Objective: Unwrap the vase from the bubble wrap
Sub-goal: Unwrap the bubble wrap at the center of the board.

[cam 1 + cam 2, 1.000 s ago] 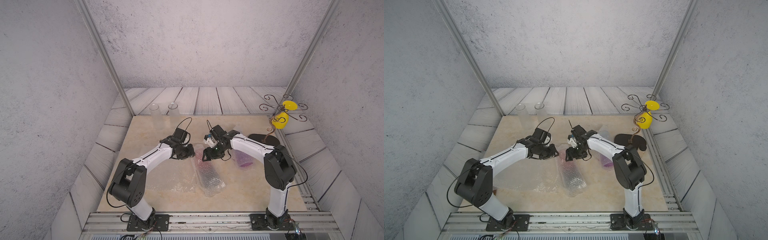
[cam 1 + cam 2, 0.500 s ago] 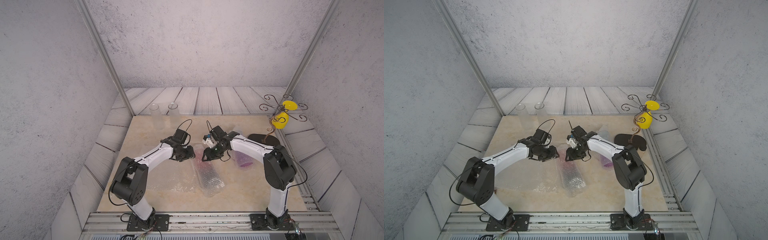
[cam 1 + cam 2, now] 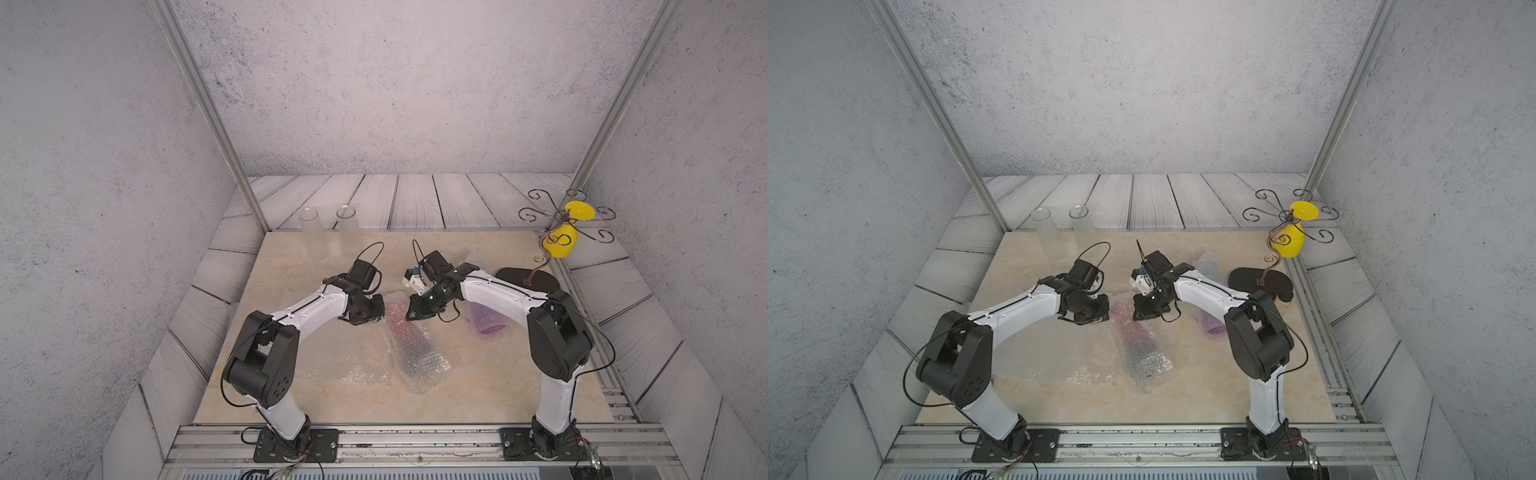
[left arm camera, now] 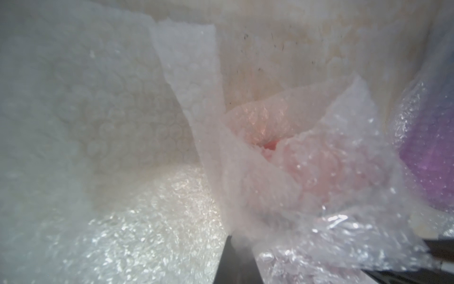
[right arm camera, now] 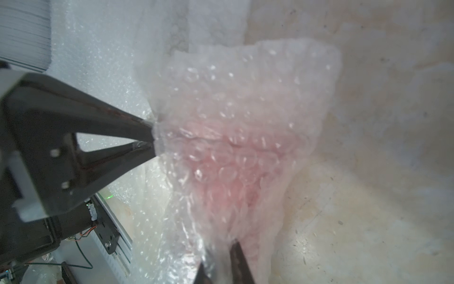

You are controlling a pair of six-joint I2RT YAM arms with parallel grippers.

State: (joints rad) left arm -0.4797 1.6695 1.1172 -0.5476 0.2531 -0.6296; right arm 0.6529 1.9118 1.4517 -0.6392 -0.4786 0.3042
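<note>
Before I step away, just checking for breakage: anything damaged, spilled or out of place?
Nothing looks damaged or spilled. A loose bubble wrap sheet lies crumpled beside the wrapped roll; that is all.

Inside the rolled tube of clear bubble wrap [image 3: 409, 336] a pink-red thing [image 4: 270, 145] shows only as a blur, its shape hidden by crinkled layers. The left wrist view's edge cuts off a purple thing [image 4: 432, 157] under more wrap. The right wrist view shows dark fingertips [image 5: 239, 260] of the right gripper [image 5: 218, 253] and, at its left edge, the left gripper.
</note>
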